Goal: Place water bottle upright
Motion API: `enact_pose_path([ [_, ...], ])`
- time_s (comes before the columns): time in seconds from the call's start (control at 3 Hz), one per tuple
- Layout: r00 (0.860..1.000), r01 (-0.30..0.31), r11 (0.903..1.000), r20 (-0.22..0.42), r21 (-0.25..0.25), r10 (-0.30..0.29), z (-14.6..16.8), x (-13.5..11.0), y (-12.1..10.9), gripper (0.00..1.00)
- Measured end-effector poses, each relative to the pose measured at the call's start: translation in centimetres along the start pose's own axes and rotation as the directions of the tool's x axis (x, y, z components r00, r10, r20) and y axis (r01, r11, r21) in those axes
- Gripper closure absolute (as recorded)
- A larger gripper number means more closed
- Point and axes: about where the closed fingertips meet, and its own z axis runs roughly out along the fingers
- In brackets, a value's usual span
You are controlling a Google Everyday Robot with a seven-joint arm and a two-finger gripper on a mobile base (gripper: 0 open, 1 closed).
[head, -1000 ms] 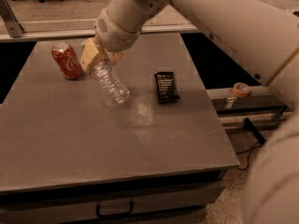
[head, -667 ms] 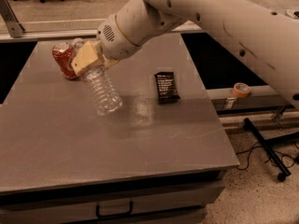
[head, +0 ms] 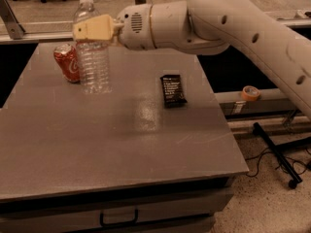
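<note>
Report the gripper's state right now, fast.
Gripper: closed on the water bottle, at its shoulder; bottle is held upright beside the red can.

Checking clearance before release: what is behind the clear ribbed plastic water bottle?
A red Coca-Cola can stands just behind-left of the clear ribbed plastic water bottle, its right edge covered by it. The tan gripper clamps the bottle's shoulder, hiding what lies behind there.

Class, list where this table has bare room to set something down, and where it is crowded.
Free: the front half of the table, and the strip between water bottle and black packet. Crowded: back left, where the end effector grips the bottle beside the red can.
</note>
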Motion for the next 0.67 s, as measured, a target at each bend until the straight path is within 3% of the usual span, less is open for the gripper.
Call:
enact_pose_path([
  [0.33, 0.982, 0.100, 0.9922, 0.154, 0.075, -0.111, -4.2, -2.0, 0.1, 1.00],
  [0.67, 0.960, 0.169, 0.9743, 0.198, 0.148, -0.197, -6.9, -2.8, -0.5, 1.00],
])
